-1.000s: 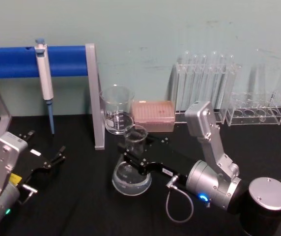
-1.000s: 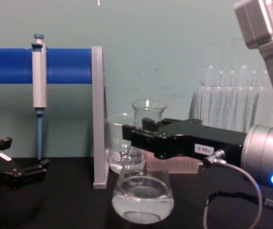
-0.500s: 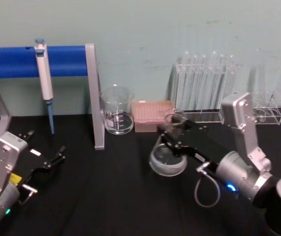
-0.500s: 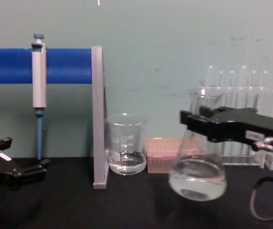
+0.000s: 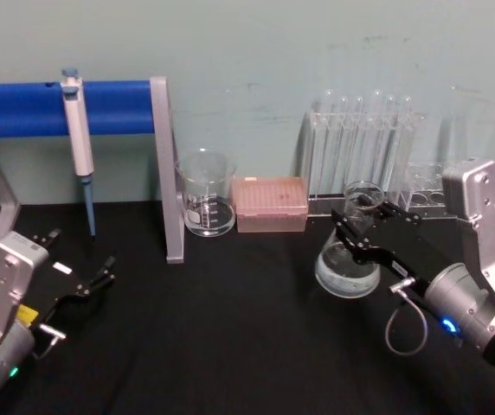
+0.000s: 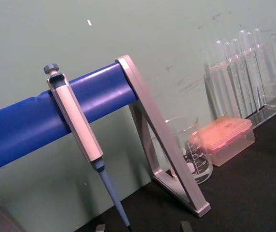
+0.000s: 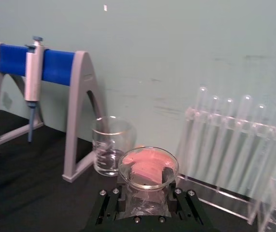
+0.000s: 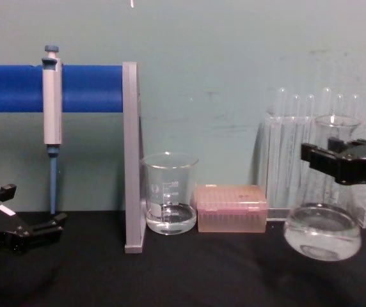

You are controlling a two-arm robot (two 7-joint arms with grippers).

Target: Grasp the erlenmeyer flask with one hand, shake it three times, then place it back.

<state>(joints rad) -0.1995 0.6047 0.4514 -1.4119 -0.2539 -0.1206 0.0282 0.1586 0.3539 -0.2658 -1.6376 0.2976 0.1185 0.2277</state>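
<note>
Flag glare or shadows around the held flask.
Chest view: glint on the erlenmeyer flask's rim above the right claw, liquid line visible. Head view: test tube rack casts a wall shadow; left claw idle at left. Right wrist view: glints on the test tubes' tops.

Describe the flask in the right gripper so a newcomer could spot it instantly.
Start at the rack of test tubes against the wall on the right. In front of it, the right gripper clamps the neck of the erlenmeyer flask. It is conical with a wide base, unlike the straight-sided beaker farther left.
</note>
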